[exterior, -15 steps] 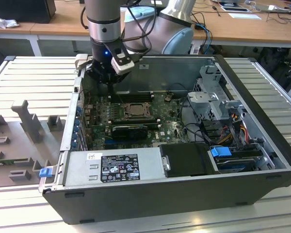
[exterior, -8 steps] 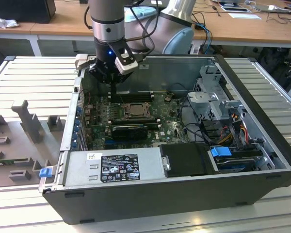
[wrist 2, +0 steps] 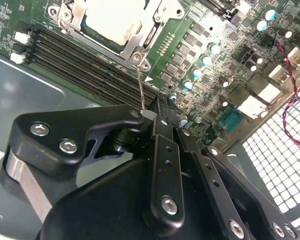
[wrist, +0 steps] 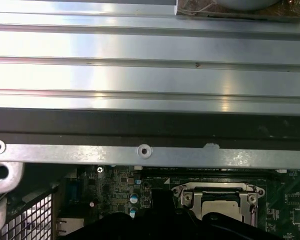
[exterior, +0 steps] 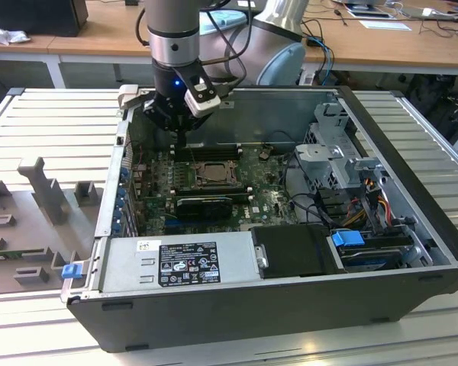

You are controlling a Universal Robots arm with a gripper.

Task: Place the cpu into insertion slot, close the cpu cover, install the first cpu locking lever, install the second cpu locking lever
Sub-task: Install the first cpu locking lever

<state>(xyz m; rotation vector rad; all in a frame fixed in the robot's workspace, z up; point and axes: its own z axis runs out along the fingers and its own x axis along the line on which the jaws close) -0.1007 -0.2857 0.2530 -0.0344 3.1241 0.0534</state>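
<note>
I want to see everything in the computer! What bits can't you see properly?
- Second wrist view: the cpu is cut off by the picture's edge.
- First wrist view: the gripper hides part of the insertion slot.
- Exterior view: the cpu cover is too small to tell if closed.

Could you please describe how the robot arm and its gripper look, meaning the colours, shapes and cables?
In the exterior view, the arm is a thick grey cylinder ending in a black wrist section with a small blue light. A white block sits beside the wrist, and dark cables loop behind it. In the second wrist view, the gripper is matte black, built from flat rounded links joined by silver screws.
</note>
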